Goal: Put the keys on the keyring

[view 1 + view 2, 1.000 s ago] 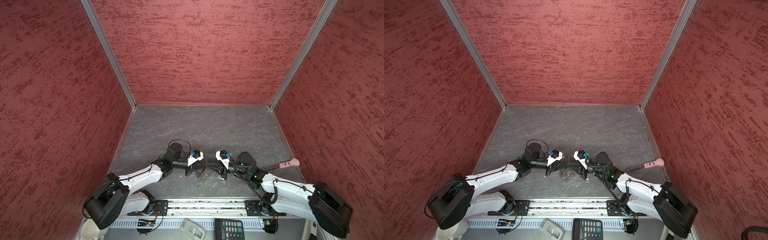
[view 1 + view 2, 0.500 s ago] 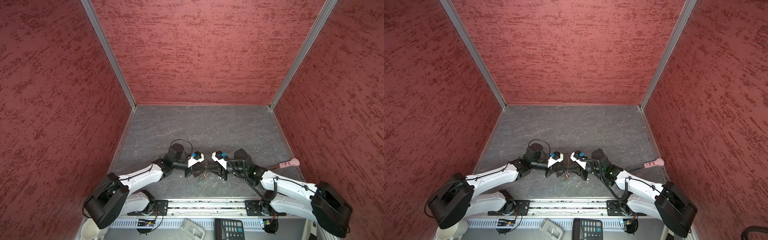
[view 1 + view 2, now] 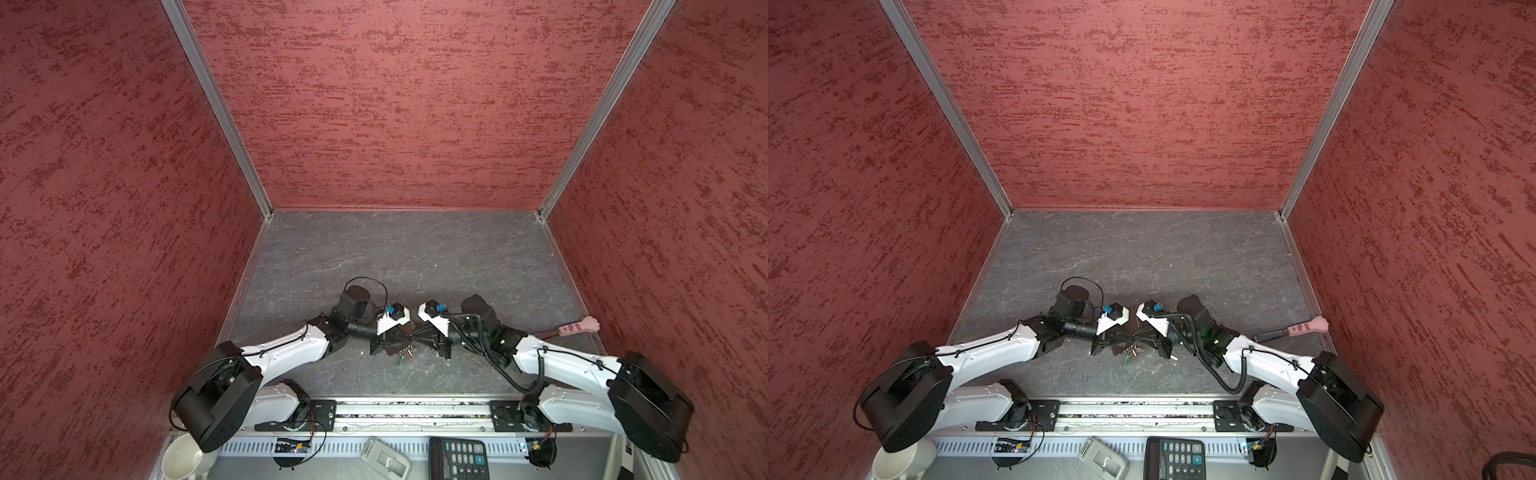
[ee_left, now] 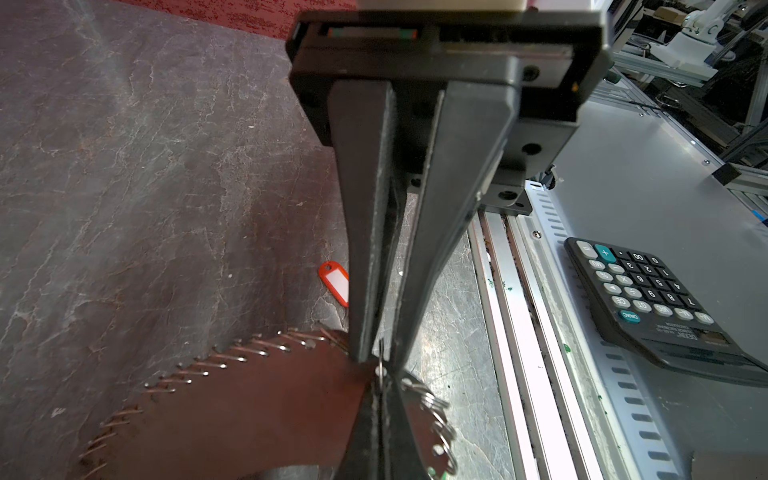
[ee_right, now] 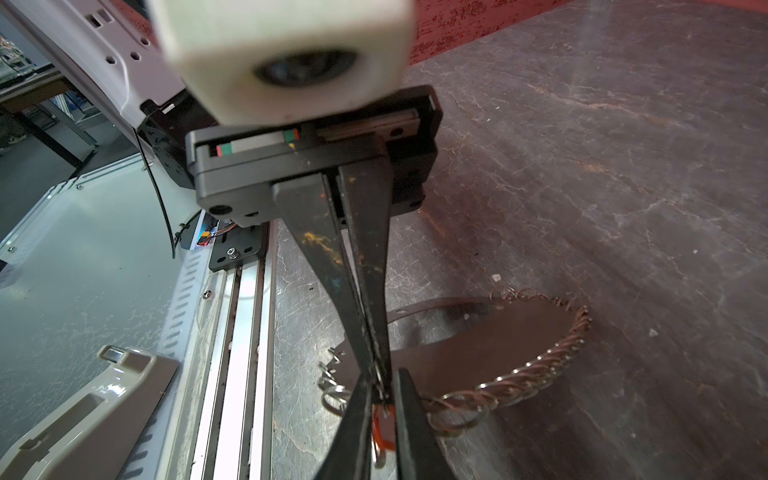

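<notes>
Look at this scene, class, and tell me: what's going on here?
The left gripper is shut on the ringed edge of the keyring, a brown strap edged with linked silver rings, held low over the grey table. The right gripper meets it tip to tip and appears to pinch the red-tagged key there. Whether the key is threaded on cannot be seen.

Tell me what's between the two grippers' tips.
Only the keyring: its small silver rings sit where the left gripper and right gripper meet tip to tip, in both wrist views.
</notes>
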Controlling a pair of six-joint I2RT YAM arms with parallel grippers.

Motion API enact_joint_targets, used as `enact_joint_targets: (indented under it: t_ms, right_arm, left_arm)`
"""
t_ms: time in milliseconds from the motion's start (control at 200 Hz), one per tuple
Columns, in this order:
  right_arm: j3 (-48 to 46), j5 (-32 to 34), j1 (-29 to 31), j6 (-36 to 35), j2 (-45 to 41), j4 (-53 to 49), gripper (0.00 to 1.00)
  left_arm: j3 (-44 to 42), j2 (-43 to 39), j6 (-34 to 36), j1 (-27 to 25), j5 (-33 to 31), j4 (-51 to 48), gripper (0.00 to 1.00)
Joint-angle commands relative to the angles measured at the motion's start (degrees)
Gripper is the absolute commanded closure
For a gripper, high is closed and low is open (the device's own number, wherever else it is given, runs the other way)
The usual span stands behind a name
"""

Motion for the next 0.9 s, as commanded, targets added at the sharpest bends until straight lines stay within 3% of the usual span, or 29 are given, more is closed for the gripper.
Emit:
enact_joint_targets:
  t_ms: [0, 150, 531, 897]
  right_arm:
    - [1.32, -0.44, 0.04, -1.53, 0.22, -0.34, 0.87]
    - [1.63, -1.16, 0.03, -1.71, 0.92, -1.12, 0.92]
    - [1.81, -2.77, 0.03, -3.11, 1.18, -3.15, 0.90]
    - [0.18, -0.96, 0.03, -1.16, -0.29, 0.33, 1.00]
  left_arm:
    - [1.63, 0.62, 0.81, -0.32, 1.77, -0.04, 1.00]
    - [1.54, 0.55, 0.74, -0.33, 1.49, 0.37, 1.00]
    - [0.52, -0.60, 0.66, -0.28, -0.78, 1.60, 1.00]
    - [-1.59, -2.38, -2.91, 0.49, -2.61, 7.18, 0.98]
